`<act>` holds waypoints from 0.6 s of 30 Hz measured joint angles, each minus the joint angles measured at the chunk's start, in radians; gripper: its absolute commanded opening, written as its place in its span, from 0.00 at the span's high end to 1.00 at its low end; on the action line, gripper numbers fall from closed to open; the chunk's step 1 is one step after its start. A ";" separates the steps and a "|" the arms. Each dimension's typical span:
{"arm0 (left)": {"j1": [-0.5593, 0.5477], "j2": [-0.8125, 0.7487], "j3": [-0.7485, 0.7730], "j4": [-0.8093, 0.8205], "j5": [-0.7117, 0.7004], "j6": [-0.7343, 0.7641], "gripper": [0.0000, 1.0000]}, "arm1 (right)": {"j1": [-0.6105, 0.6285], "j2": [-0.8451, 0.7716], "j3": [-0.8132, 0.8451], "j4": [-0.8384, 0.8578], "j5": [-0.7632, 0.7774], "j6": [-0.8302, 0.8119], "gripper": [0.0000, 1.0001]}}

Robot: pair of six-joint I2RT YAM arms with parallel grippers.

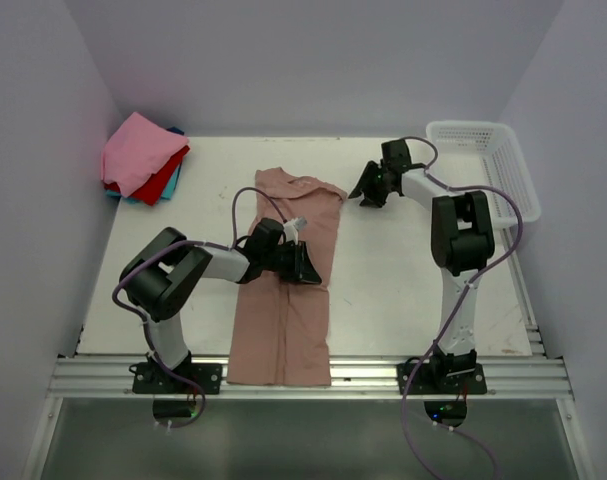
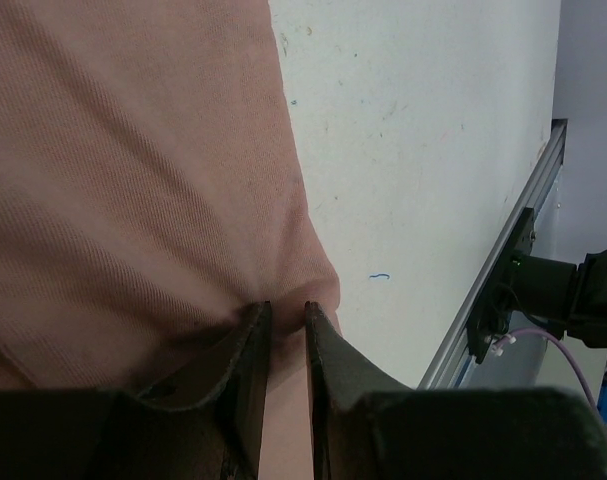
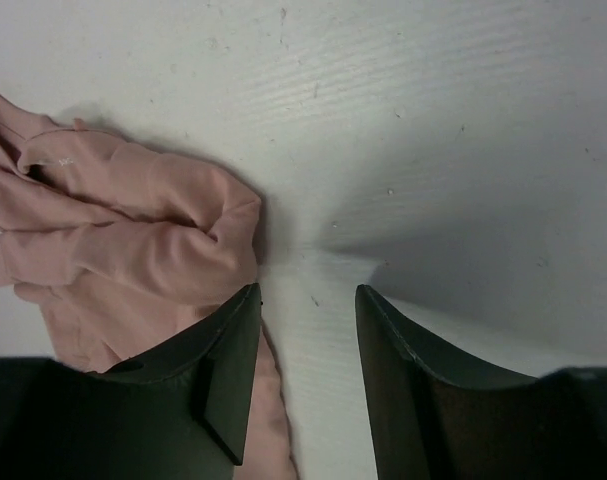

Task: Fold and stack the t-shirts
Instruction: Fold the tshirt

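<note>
1. T-shirts spread out: one, the dusty-pink t-shirt (image 1: 283,320), lying from the near edge of the desk (image 1: 403,290) up toward its far edge.
2. Folded t-shirts piled in the far-left corner: three colours show, so I count three. There is a bright pink t-shirt (image 1: 138,150) on top, with a red t-shirt (image 1: 163,183) and a blue t-shirt (image 1: 175,131) under it. I can't tell if more are hidden below.
3. T-shirts altogether: four that I can see.
4. Baskets: one, the white lattice basket (image 1: 513,165) at the far-right corner.
5. Arms: two, the left arm (image 1: 168,275) and the right arm (image 1: 461,235), both bolted at the near edge.
6. Grippers: two, the left gripper (image 1: 305,262) and the right gripper (image 1: 368,190), each with one pair of jaws.
</note>
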 measured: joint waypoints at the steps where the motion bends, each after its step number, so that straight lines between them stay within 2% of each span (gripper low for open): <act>1: 0.000 0.001 0.000 0.002 0.001 -0.001 0.76 | 0.000 -0.013 -0.015 -0.002 0.007 0.000 0.55; 7: 0.000 0.005 -0.001 0.010 0.005 -0.007 0.75 | 0.000 -0.009 -0.016 0.005 0.016 0.001 0.61; 18: 0.000 0.018 -0.001 0.033 0.017 -0.018 0.75 | 0.020 0.041 0.004 0.081 -0.056 0.046 0.61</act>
